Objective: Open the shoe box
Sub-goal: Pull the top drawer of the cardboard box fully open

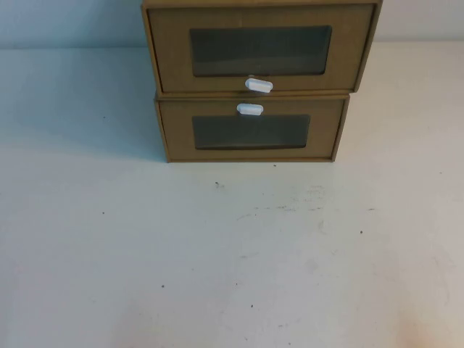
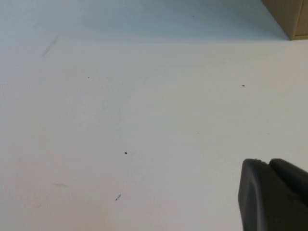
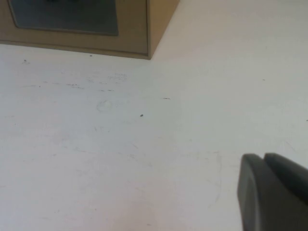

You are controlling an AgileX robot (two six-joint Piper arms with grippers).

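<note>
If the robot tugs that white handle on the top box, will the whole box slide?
Likely: the top box looks like light cardboard, merely stacked on the bottom box. Its handle is small and smooth, so perhaps slippery. The left gripper and right gripper hang over the table, short of the boxes.

Open table [image 1: 232, 261] across whole near side, free for passing from left or right. Sole obstacle at far middle: lower shoe box [image 1: 250, 134] with upper shoe box [image 1: 261, 51] stacked on it, white handles [image 1: 259, 85] jutting from fronts. Left gripper [image 2: 267, 163] low over bare table, well apart from stack; right gripper [image 3: 263, 158] low, nearer lower box corner, bare table between
</note>
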